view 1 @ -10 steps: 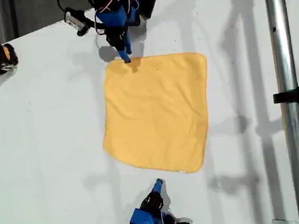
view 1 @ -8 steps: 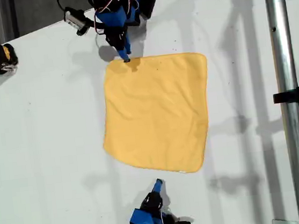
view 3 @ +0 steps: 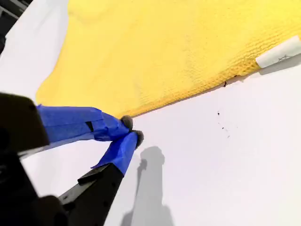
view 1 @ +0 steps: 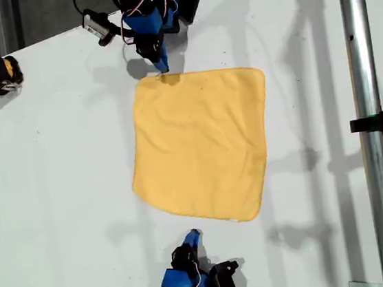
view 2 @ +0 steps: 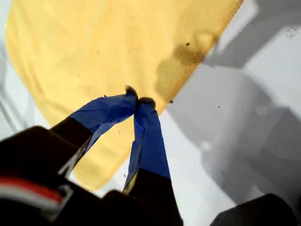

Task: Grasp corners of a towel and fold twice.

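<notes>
Progress: none of the folding is done, as far as the views show. No corner held, both folds left.

Second pincer (view 3: 131, 129): blue-taped tips together, nothing between them. It sits over bare desk (view 1: 56, 173) just off the towel's near edge, not touching cloth. In ext view it's at the bottom (view 1: 193, 235), pointing up toward the towel. White label (view 3: 277, 52) sticks out of that same hem further along, toward ext view's right.

Towel (view 1: 202, 146): mid desk, fully spread, single layer, slightly skewed, mild wrinkles only. All 4 corners lie flat on the desk. Nearest free corner to the second pincer is the lower one on ext view's left (view 1: 141, 187), apart from the tips.

First pincer (view 2: 138, 100): tips also together, no cloth seen pinched. Wrist view puts the tips over the towel's (view 2: 94, 47) hem. Ext view shows it at the top (view 1: 163, 68), right by the far edge, near the upper corner on ext view's left (view 1: 142, 85). Can't tell if it touches cloth.

Judgement: approach stage. Both pincers would need to part, get onto corners and clamp before fold 1, then regrasp for fold 2.

Beyond: metal pole (view 1: 362, 96) on ext view's right, clear of the towel.
</notes>
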